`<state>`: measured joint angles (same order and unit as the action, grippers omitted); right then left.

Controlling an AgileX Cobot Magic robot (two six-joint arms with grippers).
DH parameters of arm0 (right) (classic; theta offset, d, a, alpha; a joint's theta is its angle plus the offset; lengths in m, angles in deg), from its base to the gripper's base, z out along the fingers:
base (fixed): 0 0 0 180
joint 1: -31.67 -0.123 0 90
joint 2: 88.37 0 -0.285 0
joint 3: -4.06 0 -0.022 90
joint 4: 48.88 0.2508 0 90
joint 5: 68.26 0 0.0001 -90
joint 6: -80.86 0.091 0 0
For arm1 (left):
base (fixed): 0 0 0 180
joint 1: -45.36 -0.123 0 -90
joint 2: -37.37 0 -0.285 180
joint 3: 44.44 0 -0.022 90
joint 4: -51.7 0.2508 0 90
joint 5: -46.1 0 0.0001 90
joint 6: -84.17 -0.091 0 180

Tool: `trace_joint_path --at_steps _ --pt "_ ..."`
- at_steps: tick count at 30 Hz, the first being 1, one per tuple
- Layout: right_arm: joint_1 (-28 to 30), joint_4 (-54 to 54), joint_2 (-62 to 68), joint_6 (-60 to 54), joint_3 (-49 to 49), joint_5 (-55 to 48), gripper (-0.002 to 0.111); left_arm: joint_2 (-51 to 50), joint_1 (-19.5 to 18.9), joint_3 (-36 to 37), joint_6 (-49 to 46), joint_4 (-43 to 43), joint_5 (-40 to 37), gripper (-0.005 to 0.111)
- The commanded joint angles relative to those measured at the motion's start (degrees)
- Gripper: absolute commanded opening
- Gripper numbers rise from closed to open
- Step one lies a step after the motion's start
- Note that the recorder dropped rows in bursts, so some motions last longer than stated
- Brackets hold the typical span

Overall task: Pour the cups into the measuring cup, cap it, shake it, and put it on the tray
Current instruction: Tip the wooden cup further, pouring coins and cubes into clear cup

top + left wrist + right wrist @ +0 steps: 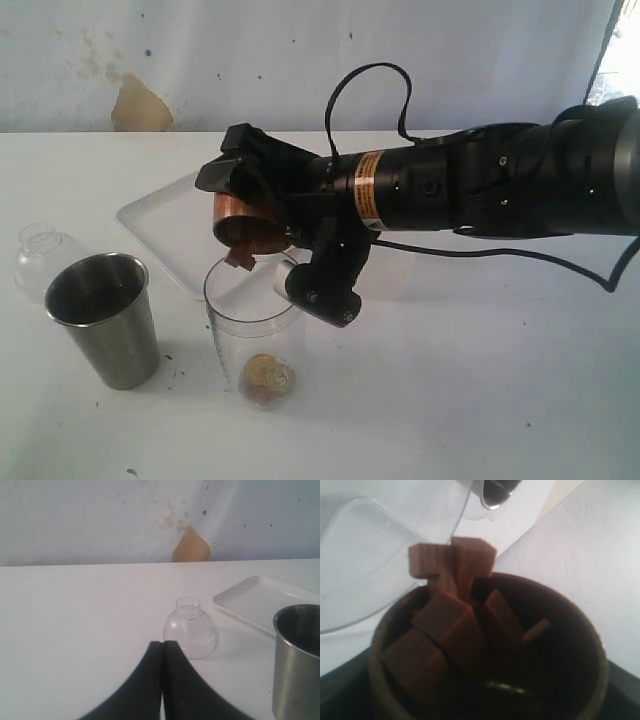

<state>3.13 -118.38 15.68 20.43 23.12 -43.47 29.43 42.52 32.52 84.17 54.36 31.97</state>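
Note:
My right gripper [240, 188] is shut on the brown wooden cup [250, 226] and holds it tipped over the mouth of the clear measuring cup [250, 318]. Brown blocks [450, 625] crowd the wooden cup's [580, 645] lip, and one piece [240, 259] hangs at the measuring cup's rim [365, 575]. A small round yellowish-brown thing [268, 380] lies on the measuring cup's bottom. The steel tumbler [106, 320] stands upright to its left. My left gripper [163, 646] is shut on nothing, well above the table just short of the clear domed lid [190, 630]. The left gripper is out of the exterior view.
The white tray [170, 222] lies behind the measuring cup, partly under my right arm; its corner [260, 602] shows beyond the lid. The lid [40, 258] rests on the table left of the steel tumbler [297, 660]. A black cable loops over the right arm [480, 190].

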Motion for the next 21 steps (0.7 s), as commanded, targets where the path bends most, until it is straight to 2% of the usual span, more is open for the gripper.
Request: trace_joint_path --at_steps 1,13,21 --pt "-0.06 0.63 -0.81 2.27 -0.54 1.01 0.000 0.16 0.25 0.25 0.00 -0.32 0.66 0.000" --pt "-0.06 0.63 -0.81 2.79 -0.54 1.01 0.000 0.16 0.25 0.25 0.00 -0.32 0.66 0.000" --pt "-0.06 0.48 -1.30 -11.08 -0.54 0.75 0.000 0.16 0.25 0.25 0.00 -0.32 0.66 0.000"
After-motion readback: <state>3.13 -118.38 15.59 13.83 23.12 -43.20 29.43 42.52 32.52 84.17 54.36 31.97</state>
